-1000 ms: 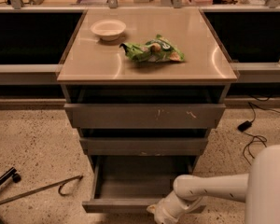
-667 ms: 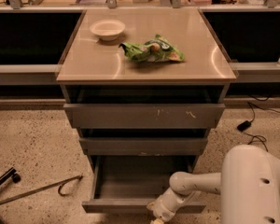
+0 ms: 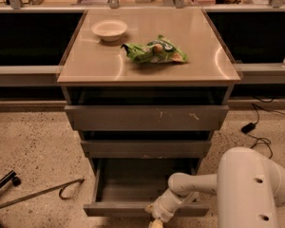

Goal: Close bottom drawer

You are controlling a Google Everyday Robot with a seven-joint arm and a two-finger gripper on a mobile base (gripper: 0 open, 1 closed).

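Note:
The bottom drawer (image 3: 115, 209) is the lowest of three grey drawers in the cabinet and stands pulled well out, its deep tray empty. My white arm reaches in from the lower right, and the gripper (image 3: 156, 221) is at the drawer's front edge, right of centre, at the bottom of the camera view. The middle drawer (image 3: 146, 148) and the top drawer (image 3: 146, 118), which has white scratch marks, are each pulled out a little.
On the cabinet top lie a white bowl (image 3: 109, 30) and a green snack bag (image 3: 154, 52). A metal rod with a hook (image 3: 42, 192) lies on the speckled floor to the left. A black cable and plug (image 3: 251, 127) lie at the right.
My arm has swung further into view at the lower right and the gripper has shifted slightly left along the drawer's front edge. The drawer looks as far out as before.

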